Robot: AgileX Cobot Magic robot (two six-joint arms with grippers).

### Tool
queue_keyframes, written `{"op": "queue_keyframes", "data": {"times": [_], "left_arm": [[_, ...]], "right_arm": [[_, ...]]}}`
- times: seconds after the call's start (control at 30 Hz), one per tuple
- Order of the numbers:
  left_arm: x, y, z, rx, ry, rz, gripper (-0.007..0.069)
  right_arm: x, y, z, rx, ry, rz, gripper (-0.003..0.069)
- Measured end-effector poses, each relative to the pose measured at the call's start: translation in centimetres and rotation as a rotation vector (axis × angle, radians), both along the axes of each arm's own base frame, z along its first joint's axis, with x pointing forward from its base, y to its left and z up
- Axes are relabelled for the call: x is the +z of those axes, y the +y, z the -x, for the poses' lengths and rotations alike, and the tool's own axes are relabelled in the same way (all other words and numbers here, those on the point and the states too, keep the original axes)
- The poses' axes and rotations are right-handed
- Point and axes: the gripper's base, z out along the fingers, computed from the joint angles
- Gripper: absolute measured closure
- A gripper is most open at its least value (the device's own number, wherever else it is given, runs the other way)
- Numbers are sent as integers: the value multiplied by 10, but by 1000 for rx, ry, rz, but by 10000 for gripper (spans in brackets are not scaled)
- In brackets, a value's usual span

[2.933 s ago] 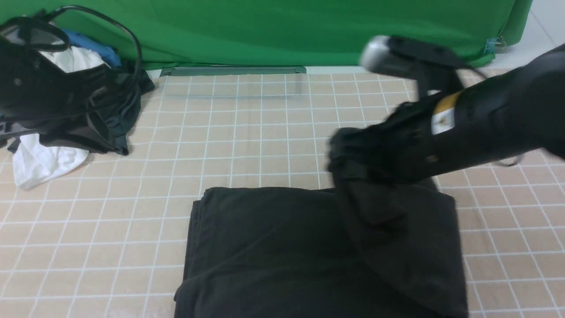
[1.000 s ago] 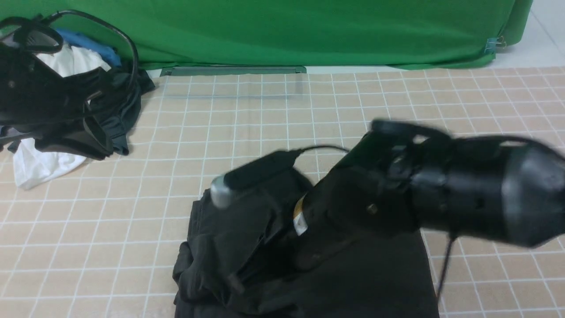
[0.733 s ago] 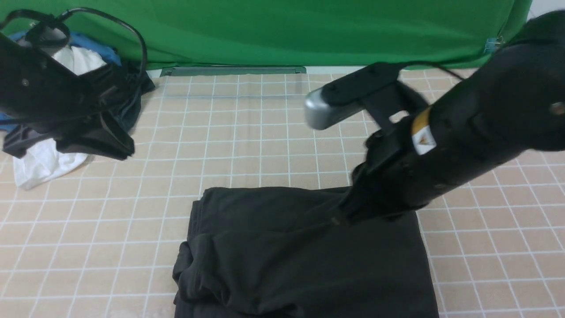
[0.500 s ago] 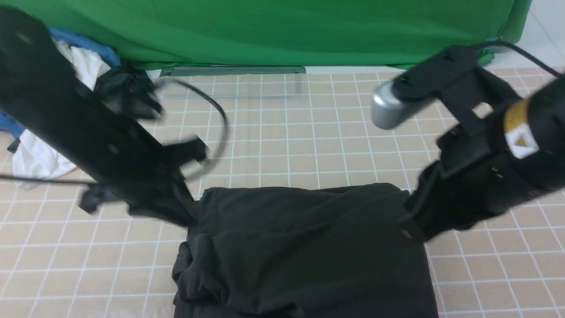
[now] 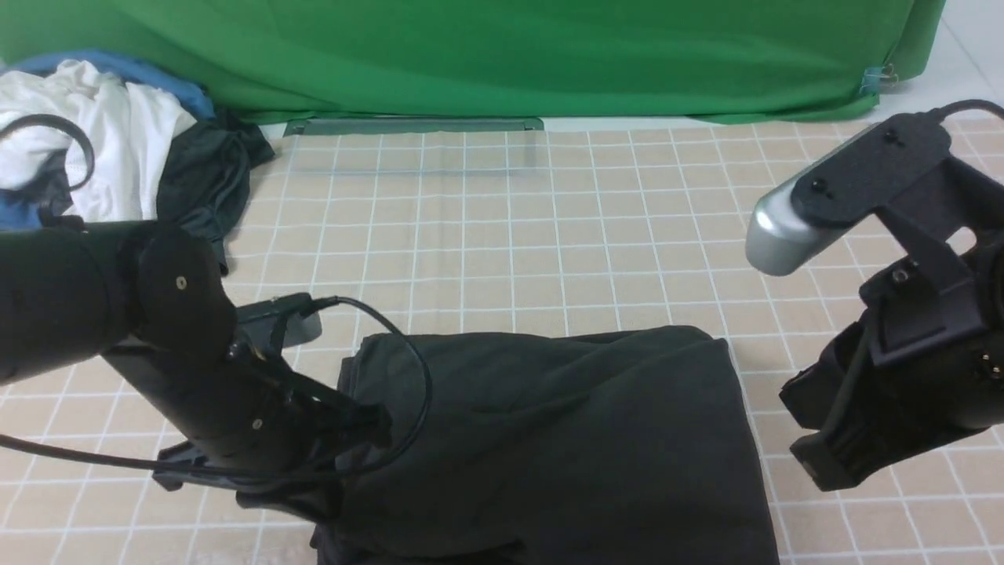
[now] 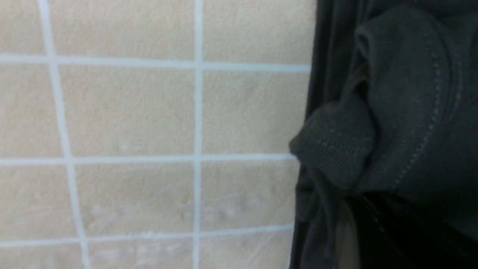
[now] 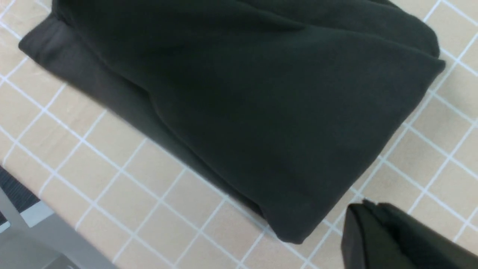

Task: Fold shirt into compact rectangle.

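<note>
Black shirt (image 5: 549, 439) folded into a rough rectangle on the gridded bench (image 5: 502, 235), long axis running left to right, left edge bunched. Left hand (image 5: 345, 428) pinched shut, touching that bunched edge, nearer. Right hand (image 5: 816, 439) shut, empty, just beside the right edge.

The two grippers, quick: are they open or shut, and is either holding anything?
Left gripper: shut, at the shirt's left edge; a grip cannot be told.
Right gripper: shut, holding nothing, beside the shirt.
</note>
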Motion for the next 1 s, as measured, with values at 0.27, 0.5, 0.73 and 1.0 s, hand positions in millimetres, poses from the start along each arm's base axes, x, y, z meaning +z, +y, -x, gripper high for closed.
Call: {"op": "queue_keyframes", "data": {"times": [0.27,0.5,0.73,1.0], "left_arm": [[64,0,-10,-22,-46,-28,606],[126,2,-12,20,-255,29,606],[131,2,-11,25,-283,37,606],[131,2,-11,25,-285,38,606]], "right_arm": [[28,-38,31,2,-111,25,628],[68,-111,101,-28,-420,-163,628],[50,-169,164,-29,-770,-465,628],[2,-154,155,22,-932,-600,628]]}}
